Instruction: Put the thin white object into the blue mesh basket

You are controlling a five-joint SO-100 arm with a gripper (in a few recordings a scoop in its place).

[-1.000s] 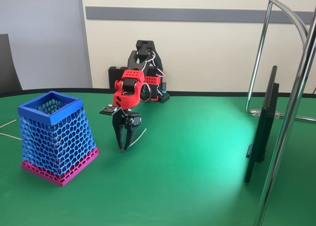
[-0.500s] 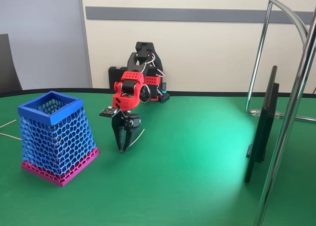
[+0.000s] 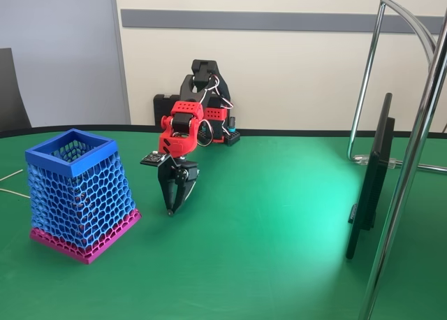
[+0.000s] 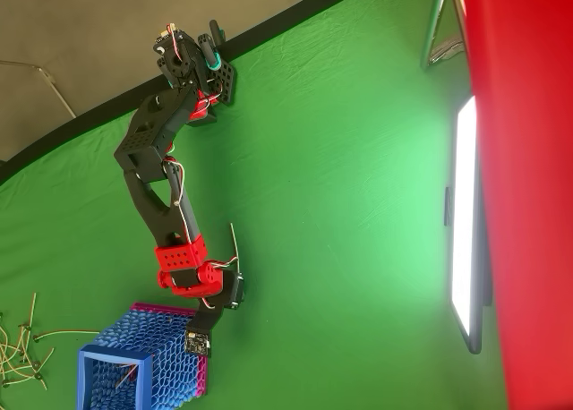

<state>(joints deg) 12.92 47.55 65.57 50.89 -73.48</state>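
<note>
1 gripper point(image 3: 170, 209) nearly closed, grip unclear; 1 thin white object point(image 4: 234, 243); 1 blue mesh basket point(image 3: 78, 192).

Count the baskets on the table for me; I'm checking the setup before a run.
1: the blue mesh basket stands on the green table, at its left side in the fixed view and at the bottom left in the overhead view. None looks hidden.

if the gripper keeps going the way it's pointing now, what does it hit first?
The gripper points almost straight down, tips just above the green table, so it would likely meet the cloth first. The thin white object lies by it; contact between them is unclear. The blue mesh basket sits off-line.
</note>
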